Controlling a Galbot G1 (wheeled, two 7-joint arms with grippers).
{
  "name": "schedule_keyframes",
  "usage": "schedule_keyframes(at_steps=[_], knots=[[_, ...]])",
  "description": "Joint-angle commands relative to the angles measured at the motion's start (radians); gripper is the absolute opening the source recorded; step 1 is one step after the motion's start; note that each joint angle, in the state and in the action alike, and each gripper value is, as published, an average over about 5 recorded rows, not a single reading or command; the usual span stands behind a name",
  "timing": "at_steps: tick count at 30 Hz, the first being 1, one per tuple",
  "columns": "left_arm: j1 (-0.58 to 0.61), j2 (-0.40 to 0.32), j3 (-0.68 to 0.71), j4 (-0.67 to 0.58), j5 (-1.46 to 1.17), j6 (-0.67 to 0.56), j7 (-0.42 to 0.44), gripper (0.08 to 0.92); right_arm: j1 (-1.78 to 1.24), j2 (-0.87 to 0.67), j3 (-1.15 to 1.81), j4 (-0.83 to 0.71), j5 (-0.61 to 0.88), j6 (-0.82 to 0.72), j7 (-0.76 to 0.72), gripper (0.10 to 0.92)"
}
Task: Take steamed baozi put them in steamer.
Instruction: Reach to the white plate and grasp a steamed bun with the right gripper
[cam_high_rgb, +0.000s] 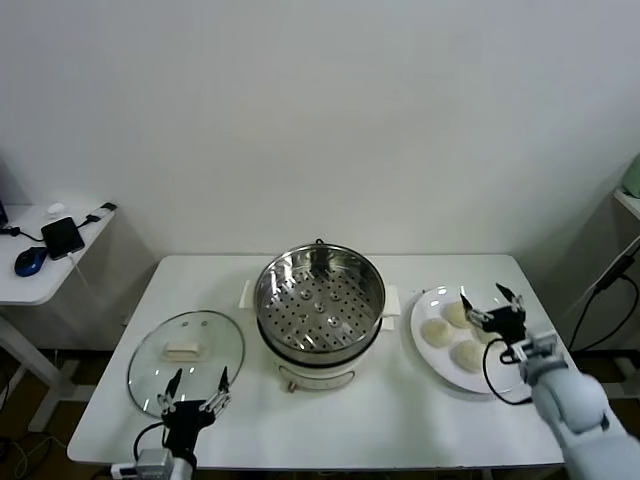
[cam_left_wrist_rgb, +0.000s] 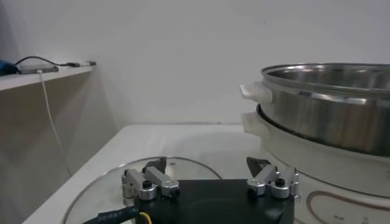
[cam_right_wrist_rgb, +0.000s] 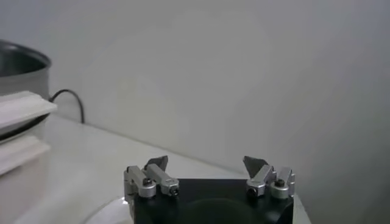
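Several cream-white baozi, such as this one (cam_high_rgb: 436, 333), lie on a flat white plate (cam_high_rgb: 430, 300) at the right of the table. The steel steamer (cam_high_rgb: 320, 300) stands in the table's middle, its perforated tray bare; it also shows in the left wrist view (cam_left_wrist_rgb: 329, 115). My right gripper (cam_high_rgb: 492, 298) is open and empty, hovering over the plate's far right side above the baozi; in its own wrist view (cam_right_wrist_rgb: 207, 163) the baozi are hidden. My left gripper (cam_high_rgb: 197, 384) is open and empty at the table's front left, over the glass lid's near edge.
A round glass lid (cam_high_rgb: 186, 358) lies flat at the left of the steamer, also in the left wrist view (cam_left_wrist_rgb: 109, 185). A side table (cam_high_rgb: 40, 275) with a mouse and small devices stands at the far left. A black cable (cam_high_rgb: 600, 295) hangs at the right.
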Motion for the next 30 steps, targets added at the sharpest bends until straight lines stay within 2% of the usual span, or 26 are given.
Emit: schedule_keyframes(at_steps=[1,5,10,14,19,30], knots=[[0.005,0.001,0.000,0.011,0.000,-0.011,0.001,0.823,0.542,-0.352,-0.519,-0.263,-0.152,0.152,-0.672,0.823],[0.008,-0.004,0.003,0.021,0.001,-0.021,0.001,0.823,0.828,-0.340,-0.814,-0.372,-0.214,0.292,-0.881,0.823],[0.003,-0.010,0.002,0.032,0.001,-0.023,0.002,0.823,1.159,-0.215,-1.180,-0.521,-0.228,0.329,-0.995,0.823],[-0.004,-0.010,-0.001,0.041,0.000,-0.022,0.003,0.823,1.318,-0.055,-1.365,-0.664,-0.205,0.328,-1.010,0.823],[-0.008,-0.010,-0.004,0.046,-0.005,-0.023,0.004,0.823,1.342,0.112,-1.436,-0.816,-0.178,0.322,-0.995,0.823],[-0.001,-0.003,-0.006,0.061,-0.017,-0.034,0.004,0.823,1.182,0.237,-1.343,-0.979,-0.228,0.290,-0.904,0.823]])
